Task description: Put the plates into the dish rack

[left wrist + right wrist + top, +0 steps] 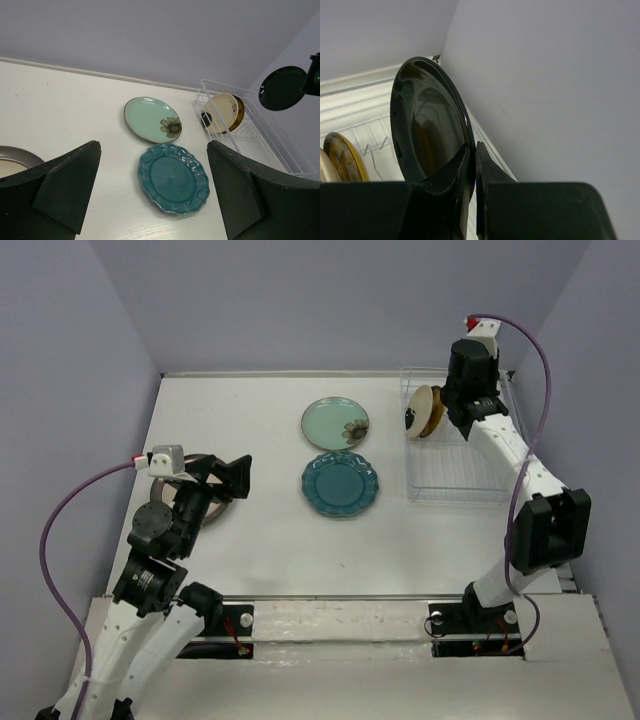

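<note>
Holding black plate (427, 125) upright over dish rack (460, 485), right tool (474, 165) clenched on its rim, left tool (152, 150) spread wide

I see my left arm (135, 645) and right arm (508, 448) in white shells with black joints, purple cables (43, 540) feeding both wrists, and matte black fingers (67, 187).

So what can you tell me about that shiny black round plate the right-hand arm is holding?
The glossy black round plate looks like glazed ceramic, with a raised rim and reflections across its face. It stands on edge in the air, pinched at its rim by the right gripper, above the clear dish rack.
</note>
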Available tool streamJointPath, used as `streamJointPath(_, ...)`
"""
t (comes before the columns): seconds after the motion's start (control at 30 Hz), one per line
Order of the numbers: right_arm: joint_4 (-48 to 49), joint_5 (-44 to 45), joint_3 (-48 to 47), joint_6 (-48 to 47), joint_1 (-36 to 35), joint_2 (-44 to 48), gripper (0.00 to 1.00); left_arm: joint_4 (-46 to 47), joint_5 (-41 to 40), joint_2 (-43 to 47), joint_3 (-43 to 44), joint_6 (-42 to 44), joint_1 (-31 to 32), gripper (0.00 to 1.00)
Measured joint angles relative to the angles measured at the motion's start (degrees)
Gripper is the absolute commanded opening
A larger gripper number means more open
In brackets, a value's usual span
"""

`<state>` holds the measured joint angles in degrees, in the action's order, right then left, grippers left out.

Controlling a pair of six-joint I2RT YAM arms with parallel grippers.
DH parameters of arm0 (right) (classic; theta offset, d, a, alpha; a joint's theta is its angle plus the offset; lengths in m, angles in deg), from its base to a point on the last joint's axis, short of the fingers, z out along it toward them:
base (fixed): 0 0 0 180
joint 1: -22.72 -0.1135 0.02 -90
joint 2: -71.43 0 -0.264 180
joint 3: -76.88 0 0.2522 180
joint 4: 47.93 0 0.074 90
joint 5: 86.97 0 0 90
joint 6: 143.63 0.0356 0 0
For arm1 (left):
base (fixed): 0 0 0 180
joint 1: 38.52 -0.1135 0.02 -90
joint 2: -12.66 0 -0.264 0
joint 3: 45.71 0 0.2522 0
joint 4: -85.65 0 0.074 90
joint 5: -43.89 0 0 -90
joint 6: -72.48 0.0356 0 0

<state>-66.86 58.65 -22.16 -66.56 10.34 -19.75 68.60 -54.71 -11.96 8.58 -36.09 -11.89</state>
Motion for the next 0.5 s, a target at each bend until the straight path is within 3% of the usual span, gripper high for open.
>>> streamJointPath(0.5, -0.04, -3.52, 3.52, -0.26, 0.04, -12.48, 0.07, 0.0, 0.02, 0.0, 0.0, 0.0, 0.02, 0.99)
